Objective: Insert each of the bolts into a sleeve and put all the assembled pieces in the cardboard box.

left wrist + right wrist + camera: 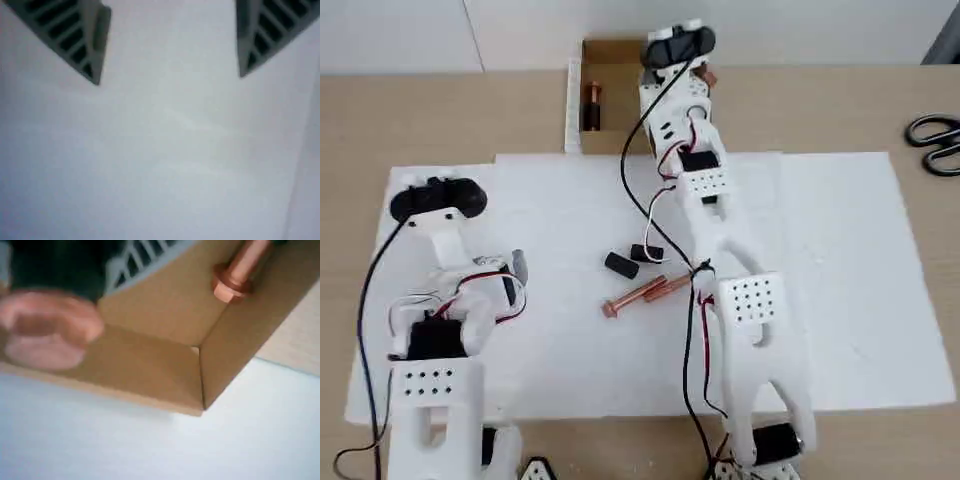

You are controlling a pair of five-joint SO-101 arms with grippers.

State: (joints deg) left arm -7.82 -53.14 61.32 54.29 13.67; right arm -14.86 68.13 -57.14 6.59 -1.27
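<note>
A cardboard box [620,60] stands at the table's back, with one bolted sleeve [591,105] lying inside by its left wall. My right gripper [698,72] hangs over the box's right side, shut on a black sleeve [50,267] with a copper bolt head [47,335] sticking out; a grey finger [145,255] shows behind it. The other assembled piece's bolt [235,275] lies deeper in the box. Two black sleeves [621,265] [647,253] and two copper bolts [632,298] [672,285] lie on the white foam. My left gripper [170,75] hovers open above bare foam at the left [520,265].
A white foam sheet [840,250] covers most of the table. Scissors [935,140] lie at the far right edge on the wood. The right arm's cable [645,210] trails over the foam near the loose sleeves.
</note>
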